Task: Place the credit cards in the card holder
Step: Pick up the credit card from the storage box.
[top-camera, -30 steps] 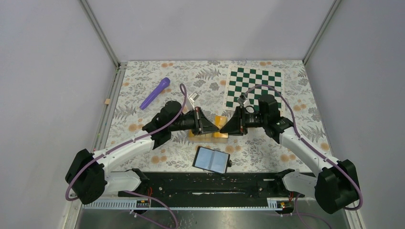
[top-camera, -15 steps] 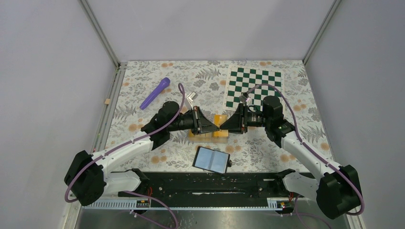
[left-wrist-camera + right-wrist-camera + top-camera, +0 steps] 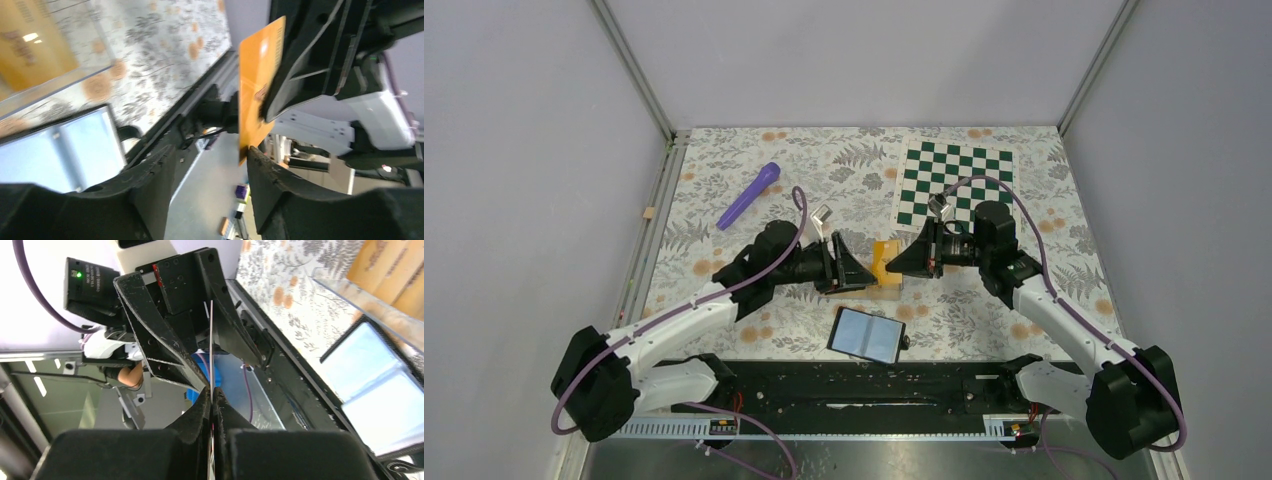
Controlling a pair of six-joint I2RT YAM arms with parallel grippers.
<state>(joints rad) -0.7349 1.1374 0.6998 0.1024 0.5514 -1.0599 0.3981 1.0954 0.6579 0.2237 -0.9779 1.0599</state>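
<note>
One credit card (image 3: 880, 257) is being held roughly level in the air over the middle of the worktop (image 3: 724, 160). The right gripper (image 3: 888, 268) is pinching it flat between fully closed fingers (image 3: 197, 407), so from the right wrist it is showing only as a thin line. The left gripper (image 3: 869, 280) is facing it with fingers (image 3: 150, 170) parted about halfway. The card's orange face is hanging just beyond their tips, and whether they are touching it cannot be told. Dark printing on that face is blurring past reading. Beneath it, more orange cards (image 3: 889, 283) are lying in a clear box (image 3: 55, 84), their lettering unreadable too. The card holder (image 3: 867, 334) is lying open, pale lining up, by the worktop's near edge, just nearer than the box.
</note>
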